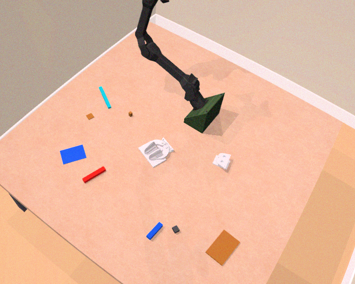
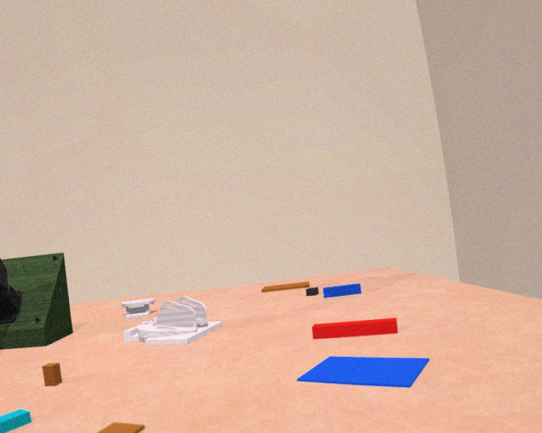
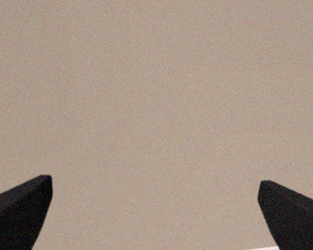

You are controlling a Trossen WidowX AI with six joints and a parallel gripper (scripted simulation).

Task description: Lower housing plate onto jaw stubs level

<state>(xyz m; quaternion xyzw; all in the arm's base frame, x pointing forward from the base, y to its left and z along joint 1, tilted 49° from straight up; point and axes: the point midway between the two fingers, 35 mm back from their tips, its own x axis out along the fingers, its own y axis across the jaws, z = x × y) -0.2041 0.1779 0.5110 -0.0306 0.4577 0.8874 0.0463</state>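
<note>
A larger white part lies flat on the table, with a squarish plate, a rounded raised section and two upright slotted fins. A smaller white part stands apart from it, to its right in the top view. In the exterior view the smaller part shows a roughly level top plate over a grey middle and a lower layer. Which white part is the housing plate, and whether its stubs are fully seated, I cannot tell. My gripper is wide open and empty, facing a bare wall, high up and far from both parts.
The green arm base stands near the white parts. Around lie a red bar, a blue sheet, a blue bar, a black cube, an orange slab and a cyan bar.
</note>
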